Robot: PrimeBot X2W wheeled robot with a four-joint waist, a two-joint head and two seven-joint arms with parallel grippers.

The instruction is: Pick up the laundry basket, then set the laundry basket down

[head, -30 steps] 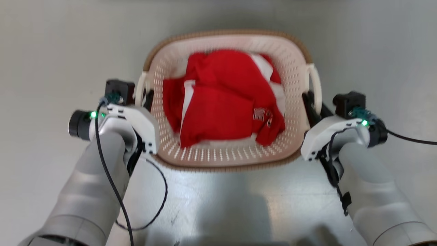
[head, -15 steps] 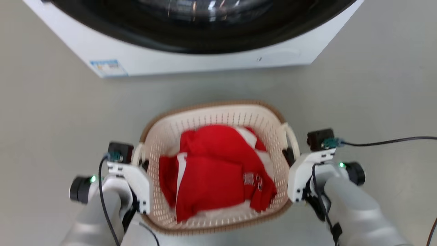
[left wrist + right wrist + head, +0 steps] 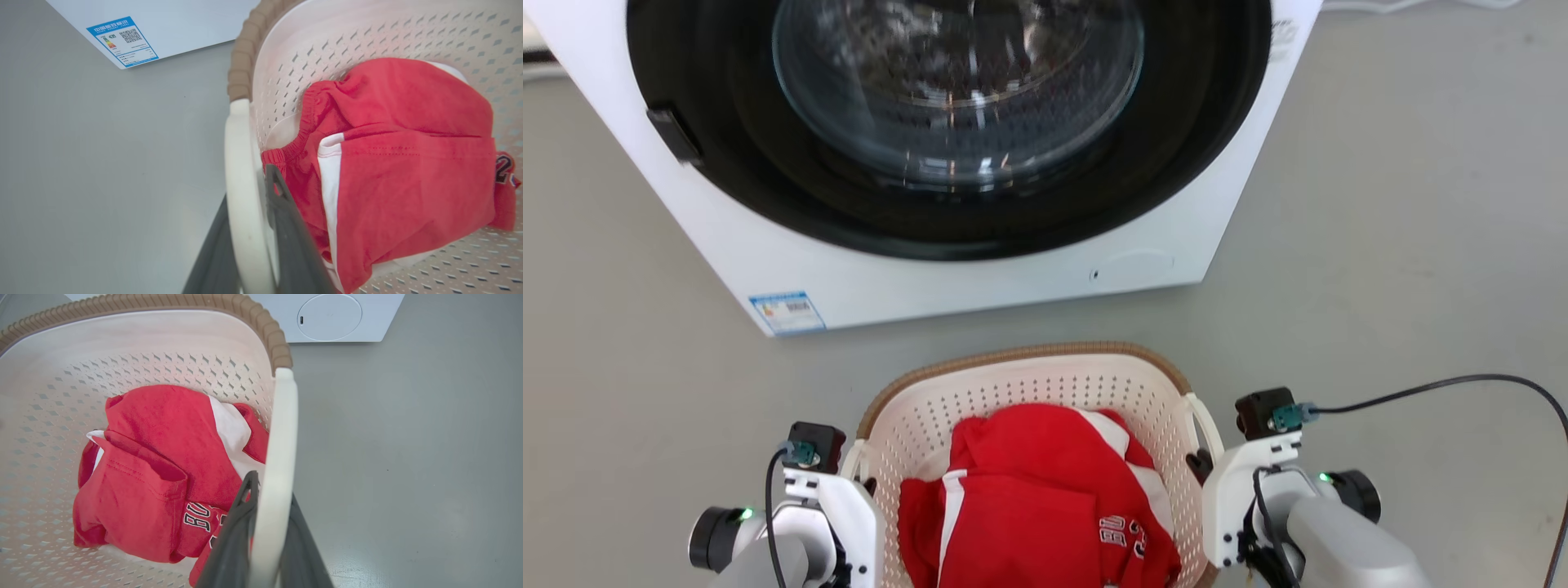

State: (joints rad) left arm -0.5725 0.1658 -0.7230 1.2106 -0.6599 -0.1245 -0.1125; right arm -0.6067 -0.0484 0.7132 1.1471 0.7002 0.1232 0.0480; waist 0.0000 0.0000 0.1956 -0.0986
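Floor point(image 3: 1380, 204): plain grey surface, seen across the whole head view.
Washer point(image 3: 980, 269): white front-loading machine, placed in the upper half of the head view; its front is tilted slightly toward the frame's left.
Door point(image 3: 956, 82): round glass set in a wide black ring; shown closed.
Laundry basket point(image 3: 1029, 384): cream perforated shell with a brown woven-look rim, found at lower centre of the head view, in front of the washer and between the two arms. It is lifted off the floor.
Red garment point(image 3: 1029, 506): red cloth with white panels and dark lettering, bundled inside the basket.
Left gripper point(image 3: 248, 192): clamped on the left loop handle point(image 3: 241, 143), one dark finger seen on each side of the white band.
Right gripper point(image 3: 271, 486): clamped likewise on the right loop handle point(image 3: 282, 416).
Cable point(image 3: 1421, 388): black lead, run from the right wrist to the frame's right edge.
Energy label point(image 3: 787, 310): blue-and-white sticker, fixed at the washer's lower left corner.
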